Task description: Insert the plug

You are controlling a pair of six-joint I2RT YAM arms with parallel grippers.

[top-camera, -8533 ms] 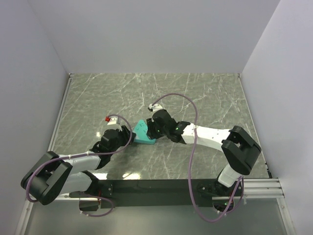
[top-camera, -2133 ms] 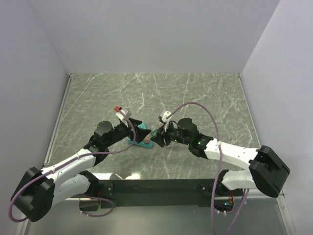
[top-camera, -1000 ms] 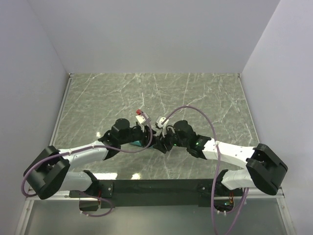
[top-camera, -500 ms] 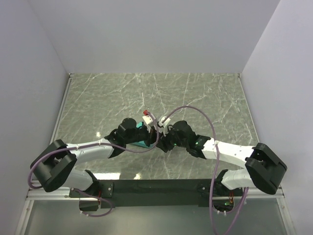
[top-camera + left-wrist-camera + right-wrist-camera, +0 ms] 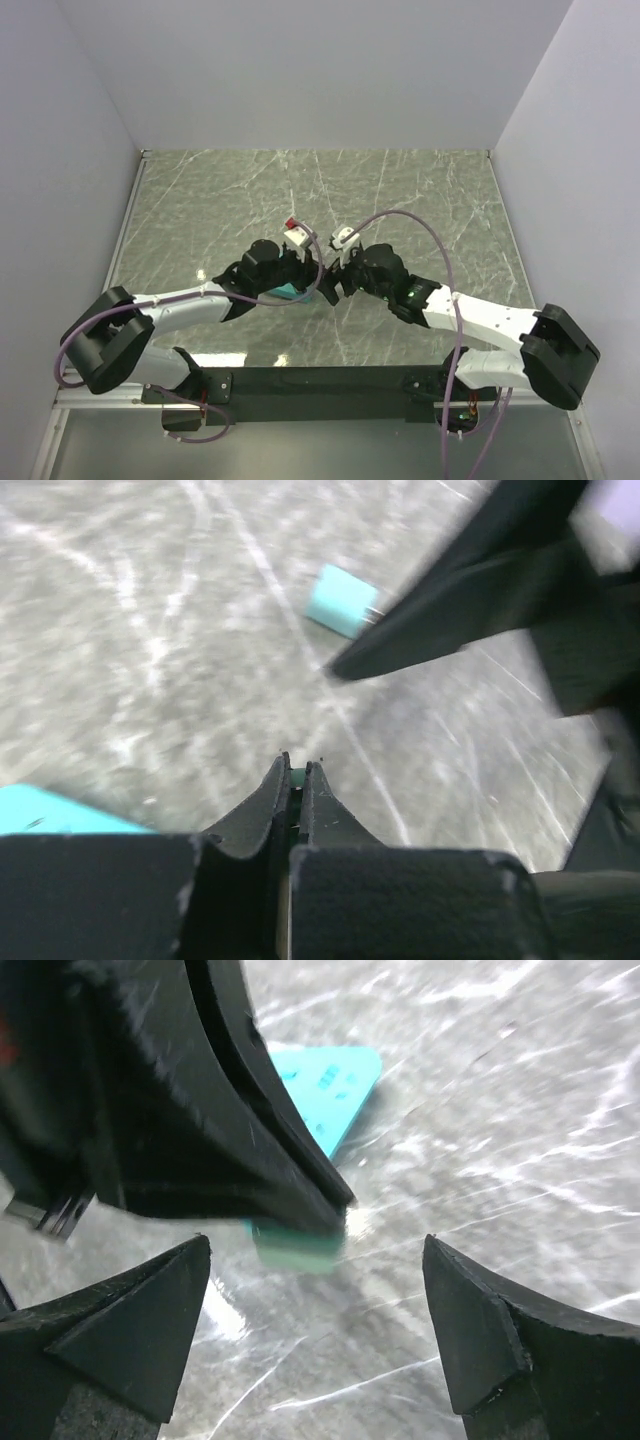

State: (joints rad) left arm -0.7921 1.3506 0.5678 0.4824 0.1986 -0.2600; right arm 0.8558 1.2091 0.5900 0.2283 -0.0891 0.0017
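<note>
A flat teal triangular block [image 5: 330, 1085] lies on the marble, partly under my left arm's black fingers [image 5: 250, 1110]; from above only a bit of this block [image 5: 288, 293] shows. A small teal plug [image 5: 345, 600] with a grey end lies just past those fingertips. The same plug [image 5: 295, 1245] sits ahead of my right gripper [image 5: 316, 1242], which is wide open and holds nothing. My left gripper [image 5: 296, 765] is shut, with only a green sliver in the slit; I cannot tell what it is. From above, the left gripper [image 5: 306, 282] and the right gripper [image 5: 336, 283] nearly meet.
A finger of the right arm [image 5: 450, 600] crosses the upper right of the left wrist view, its tip close to the plug. Purple cables [image 5: 420, 225] loop over both arms. White walls [image 5: 90, 150] enclose the marble table [image 5: 400, 180] on three sides.
My right gripper has sprung wide open and drawn back a little to the right. The left gripper, which closed half a second ago, stays shut as it moves.
</note>
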